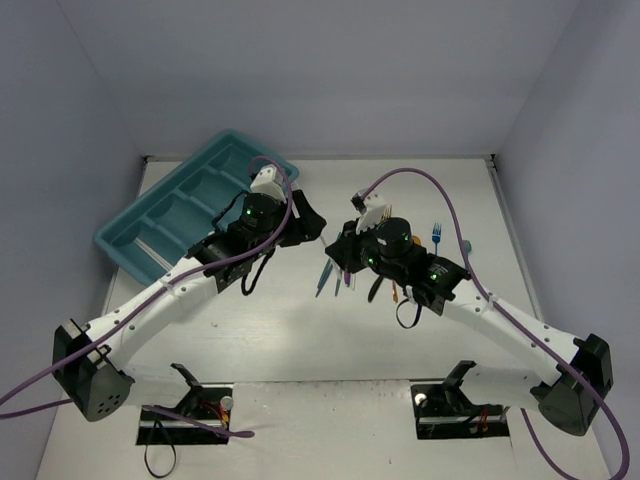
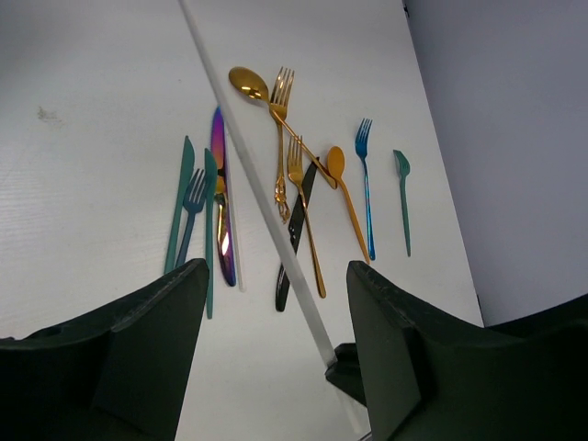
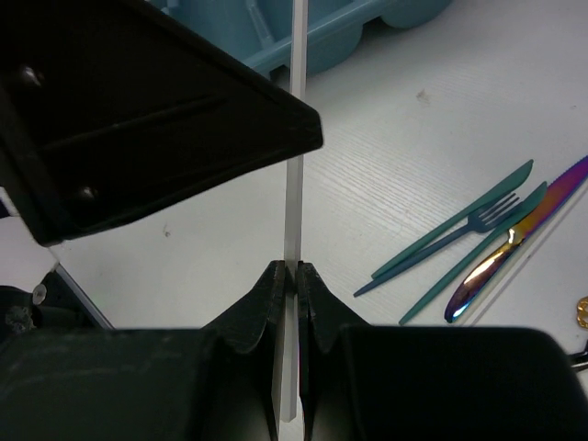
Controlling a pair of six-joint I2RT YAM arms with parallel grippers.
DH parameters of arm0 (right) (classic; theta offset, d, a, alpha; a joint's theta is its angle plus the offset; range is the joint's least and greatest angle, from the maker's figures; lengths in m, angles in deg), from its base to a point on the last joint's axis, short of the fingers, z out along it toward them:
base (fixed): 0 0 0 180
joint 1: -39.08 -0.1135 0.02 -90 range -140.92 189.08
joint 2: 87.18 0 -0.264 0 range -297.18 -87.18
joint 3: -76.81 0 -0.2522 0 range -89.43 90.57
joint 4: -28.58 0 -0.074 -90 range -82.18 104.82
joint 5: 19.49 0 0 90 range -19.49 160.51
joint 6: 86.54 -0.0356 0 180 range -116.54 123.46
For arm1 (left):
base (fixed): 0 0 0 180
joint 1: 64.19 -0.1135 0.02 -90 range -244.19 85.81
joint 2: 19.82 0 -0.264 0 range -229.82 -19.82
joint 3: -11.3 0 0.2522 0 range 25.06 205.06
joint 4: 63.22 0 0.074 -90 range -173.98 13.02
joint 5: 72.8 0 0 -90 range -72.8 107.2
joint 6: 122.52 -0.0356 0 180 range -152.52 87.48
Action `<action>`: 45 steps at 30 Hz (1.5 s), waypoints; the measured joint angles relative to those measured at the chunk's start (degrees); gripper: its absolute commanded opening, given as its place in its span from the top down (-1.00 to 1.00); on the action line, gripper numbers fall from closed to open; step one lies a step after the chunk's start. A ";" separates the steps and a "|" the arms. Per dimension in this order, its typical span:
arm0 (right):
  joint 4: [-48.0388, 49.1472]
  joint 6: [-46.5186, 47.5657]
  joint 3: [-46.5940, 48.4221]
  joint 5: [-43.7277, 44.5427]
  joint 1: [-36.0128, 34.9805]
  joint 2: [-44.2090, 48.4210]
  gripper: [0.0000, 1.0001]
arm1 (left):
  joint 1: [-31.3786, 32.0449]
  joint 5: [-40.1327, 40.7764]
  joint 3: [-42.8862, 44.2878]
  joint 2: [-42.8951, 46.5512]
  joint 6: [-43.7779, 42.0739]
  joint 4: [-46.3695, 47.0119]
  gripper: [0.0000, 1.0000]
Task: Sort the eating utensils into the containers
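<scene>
My right gripper (image 3: 296, 268) is shut on a long flat white strip (image 3: 294, 184), which points up toward the teal cutlery tray (image 3: 335, 32). My left gripper (image 2: 276, 276) stands open, and the strip (image 2: 262, 197) runs between its fingers without touching either. Several utensils lie loose on the table: a gold spoon (image 2: 248, 83), gold forks (image 2: 304, 207), an iridescent purple knife (image 2: 220, 184), a black knife (image 2: 294, 243), teal pieces (image 2: 179, 202) and a blue fork (image 2: 366, 175). From above, both grippers (image 1: 305, 222) (image 1: 337, 250) meet mid-table beside the tray (image 1: 125, 240).
The utensil cluster (image 1: 332, 280) lies just under the right arm, with a blue fork (image 1: 436, 237) farther right. Grey walls close the table at the back and both sides. The tray sits angled at the back left.
</scene>
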 measured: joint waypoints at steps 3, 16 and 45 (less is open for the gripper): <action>0.44 -0.17 0.07 -0.20 -0.47 0.00 1.00 | 0.80 0.92 0.26 -1.12 0.42 1.04 -0.04; 1.83 -0.79 0.09 -0.45 -1.38 -0.13 0.71 | 3.62 3.83 0.25 -1.77 2.88 3.77 1.00; -5.05 -3.44 -5.95 14.75 2.04 -2.70 -0.41 | -52.97 3.30 0.63 -4.10 -9.87 -19.61 0.95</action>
